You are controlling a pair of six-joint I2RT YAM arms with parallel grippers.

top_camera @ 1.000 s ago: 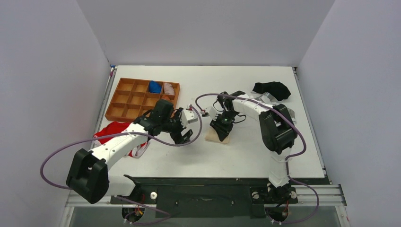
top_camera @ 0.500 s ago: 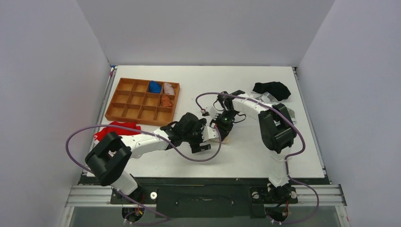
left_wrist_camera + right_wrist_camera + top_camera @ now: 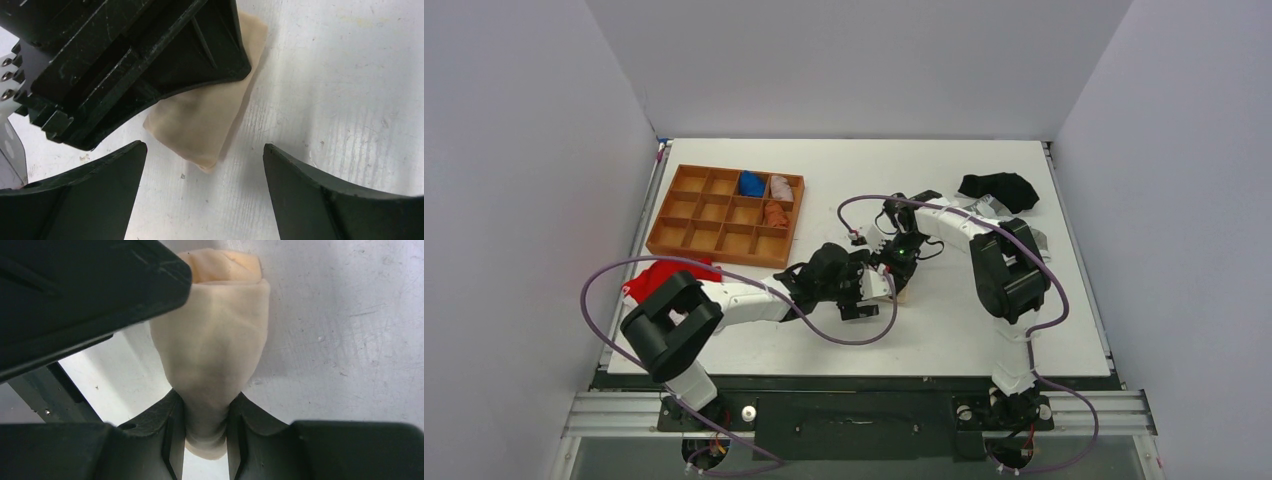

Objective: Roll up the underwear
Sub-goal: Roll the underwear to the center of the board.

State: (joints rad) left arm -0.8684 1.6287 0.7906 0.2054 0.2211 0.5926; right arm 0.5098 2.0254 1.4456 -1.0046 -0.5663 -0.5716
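Right gripper (image 3: 206,432) is clenched on the underwear (image 3: 212,335). It pinches the near end of the cream roll at bottom centre of the right wrist view, and fabric bulges between the fingers. The roll lies on the table (image 3: 350,340), and its far end shows layered folds at the top of the frame. A black housing blocks the upper left of that view, so the roll's left flank is hidden there.

Left gripper (image 3: 205,200) is released: jaws wide apart with nothing between them, fingers cut off at the bottom edge. One end of the roll sits just above the gap and touches neither finger. The right gripper's black body covers the upper left of the left wrist view and hides most of the roll.

In the overhead view both grippers are bunched at table centre. The roll is almost entirely under them, at most a pale sliver.

Tray (image 3: 686,222) sits at upper left, with blue, pink and brownish bundles in its right-hand compartments, too small to identify. Red garment (image 3: 664,272) is partly behind the left arm. Black garment (image 3: 999,187) is at upper right. There's something pale beside it that I can't make out.
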